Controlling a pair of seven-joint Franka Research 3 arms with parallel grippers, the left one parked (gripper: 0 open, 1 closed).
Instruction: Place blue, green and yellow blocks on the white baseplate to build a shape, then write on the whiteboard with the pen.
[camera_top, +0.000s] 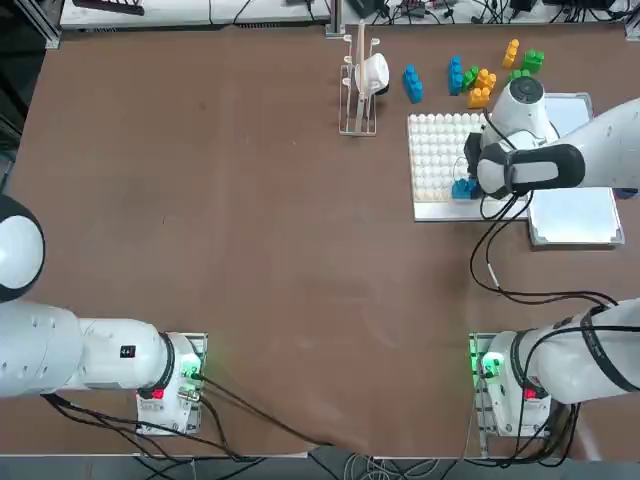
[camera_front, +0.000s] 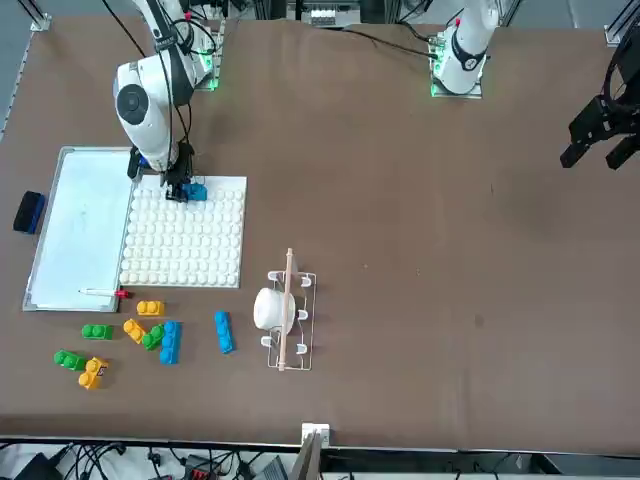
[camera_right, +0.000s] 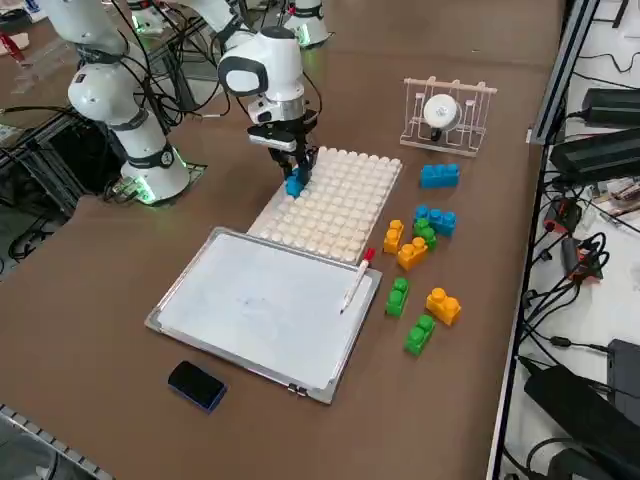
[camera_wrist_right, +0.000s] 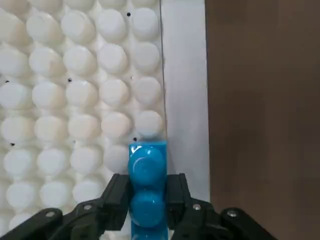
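Observation:
My right gripper (camera_wrist_right: 147, 194) is shut on a blue block (camera_wrist_right: 146, 167), one finger on each side of it. The block (camera_right: 295, 184) sits low over the outermost stud row of the white baseplate (camera_right: 340, 205), partway along the row. I cannot tell whether it is pressed onto the studs. From overhead the arm hides most of the gripper (camera_top: 465, 185). The pen (camera_right: 357, 278) lies on the whiteboard's edge beside the plate. Loose blue (camera_top: 412, 84), green (camera_top: 533, 60) and yellow blocks (camera_top: 482, 88) lie past the plate's far side.
A dark eraser (camera_right: 197, 385) lies off the whiteboard's outer edge. A wire rack (camera_top: 358, 85) holding a white cup stands left of the loose blocks. The arm's cable (camera_top: 490, 270) trails over the brown table between the plate and the base.

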